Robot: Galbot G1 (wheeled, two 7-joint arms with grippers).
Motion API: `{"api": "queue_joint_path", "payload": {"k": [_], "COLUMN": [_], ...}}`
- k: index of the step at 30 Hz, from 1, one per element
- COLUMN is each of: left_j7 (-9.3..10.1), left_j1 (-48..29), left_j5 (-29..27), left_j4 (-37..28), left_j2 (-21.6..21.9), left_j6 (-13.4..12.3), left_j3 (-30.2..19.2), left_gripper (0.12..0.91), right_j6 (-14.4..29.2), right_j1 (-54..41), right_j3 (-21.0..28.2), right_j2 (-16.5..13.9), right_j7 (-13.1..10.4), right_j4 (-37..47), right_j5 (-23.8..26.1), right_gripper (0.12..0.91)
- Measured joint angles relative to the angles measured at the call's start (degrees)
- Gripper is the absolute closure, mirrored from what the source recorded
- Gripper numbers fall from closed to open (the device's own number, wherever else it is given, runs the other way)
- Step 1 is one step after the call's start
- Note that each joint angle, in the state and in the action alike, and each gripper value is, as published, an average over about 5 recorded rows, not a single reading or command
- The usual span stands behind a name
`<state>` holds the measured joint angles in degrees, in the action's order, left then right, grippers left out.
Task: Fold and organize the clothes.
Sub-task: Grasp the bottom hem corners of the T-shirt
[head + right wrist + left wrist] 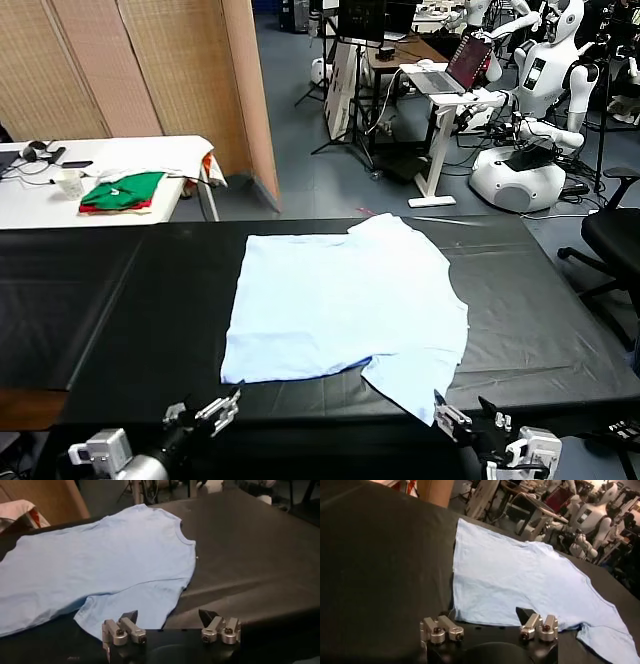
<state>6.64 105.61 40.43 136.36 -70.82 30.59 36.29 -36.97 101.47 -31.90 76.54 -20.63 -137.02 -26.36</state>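
1. T-shirt (345,305) — pale blue, short-sleeved, spread flat and unfolded on the black table (120,300), a little right of centre. Collar toward the robot's right; hem edge toward its left. One sleeve lies at the near edge on the right, the other at the far edge. No printed mark shows on the upper face.

2. Left gripper (205,415) — low at the near table edge, just short of the shirt's near left corner. Jaws stand wide apart and hold nothing.

3. Right gripper (468,425) — low at the near edge, just beside the tip of the near sleeve. Jaws wide apart, holding nothing.

4. Step in hand, as judged — first fold not yet begun; both grippers approach the near edge. Advice: pinch only the cloth, not the table cover; take hem corner and sleeve together so the edge lifts level; carry it across without dragging wrinkles into the thin fabric.

5. Green and red folded garments (122,192) — on the white side table (150,150), stacked green on red; not part of this step.
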Motion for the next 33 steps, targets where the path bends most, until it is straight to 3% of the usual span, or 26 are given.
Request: {"api": "queue_joint_path", "payload": {"k": [20,25,29,33], "left_j7": [1.16,0.99,0.73,0.84], "left_j1": [-8.2,-8.8,-8.8,-8.8], "left_j5": [-5.8,-7.7,-8.9,-9.9], "left_j4": [-9.6,-10.9,-11.4,-11.8], "left_j2": [-3.2,-3.6,-3.7,-3.9], "left_j6": [-2.4,-2.7,-2.9,-3.1], "left_j3": [-3.1,-3.6,-3.9,-4.3], "left_gripper": [0.125,0.188,0.297,0.412], "right_j6": [-0.6,-0.7,-0.7,-0.5], "right_j1": [-4.9,-4.6,-4.6,-4.6], "right_j3": [6.3,6.2,6.1,6.3], "right_j2": [1.8,2.0,2.0,2.1], "right_j7": [-0.7,-1.2,-1.2,-1.1], "right_j4": [5.7,6.3,6.8,7.3], "right_j5": [7.2,7.3,7.1,7.0], "right_gripper": [0.149,0.197,0.363,0.615]}}
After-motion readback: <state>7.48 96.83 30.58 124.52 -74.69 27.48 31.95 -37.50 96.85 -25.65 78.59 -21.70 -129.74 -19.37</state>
